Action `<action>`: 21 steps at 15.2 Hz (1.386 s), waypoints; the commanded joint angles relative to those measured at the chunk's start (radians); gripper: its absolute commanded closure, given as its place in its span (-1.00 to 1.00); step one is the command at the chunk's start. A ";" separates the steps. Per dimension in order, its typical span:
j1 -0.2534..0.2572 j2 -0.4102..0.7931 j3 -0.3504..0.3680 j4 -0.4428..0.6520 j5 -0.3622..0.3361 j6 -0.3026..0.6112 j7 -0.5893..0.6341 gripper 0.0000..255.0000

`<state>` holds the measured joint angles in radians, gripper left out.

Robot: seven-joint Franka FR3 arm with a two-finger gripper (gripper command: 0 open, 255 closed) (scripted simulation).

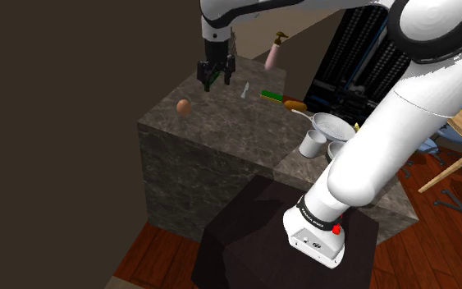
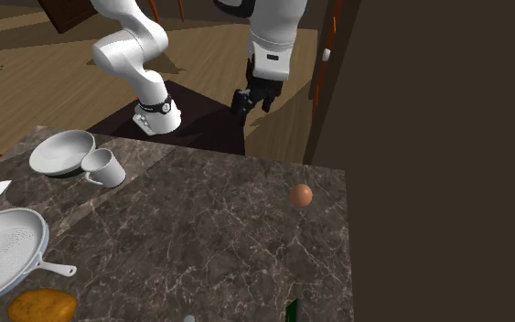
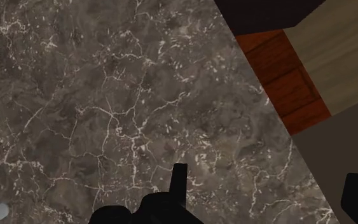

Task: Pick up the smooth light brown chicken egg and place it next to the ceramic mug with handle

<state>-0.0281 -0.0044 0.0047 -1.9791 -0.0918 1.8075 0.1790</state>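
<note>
One egg (image 1: 184,107), well apart from spread fingers (image 3: 179,184)

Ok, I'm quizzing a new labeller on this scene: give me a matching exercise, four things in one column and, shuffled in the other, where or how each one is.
Things:
1. egg
2. mug
3. sieve
4. hand

Places or states:
A. open, above the counter
B. right beside the white bowl
C. alone, near the counter's edge at the second exterior view's right
D. at the second exterior view's lower left

Pairs: 1-C, 2-B, 3-D, 4-A
</note>
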 commanded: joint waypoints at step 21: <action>-0.001 0.900 -0.014 0.950 -0.003 -0.174 0.008 -1.00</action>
<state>-0.0285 0.8975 -0.0088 -1.0143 -0.0946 1.6209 0.1864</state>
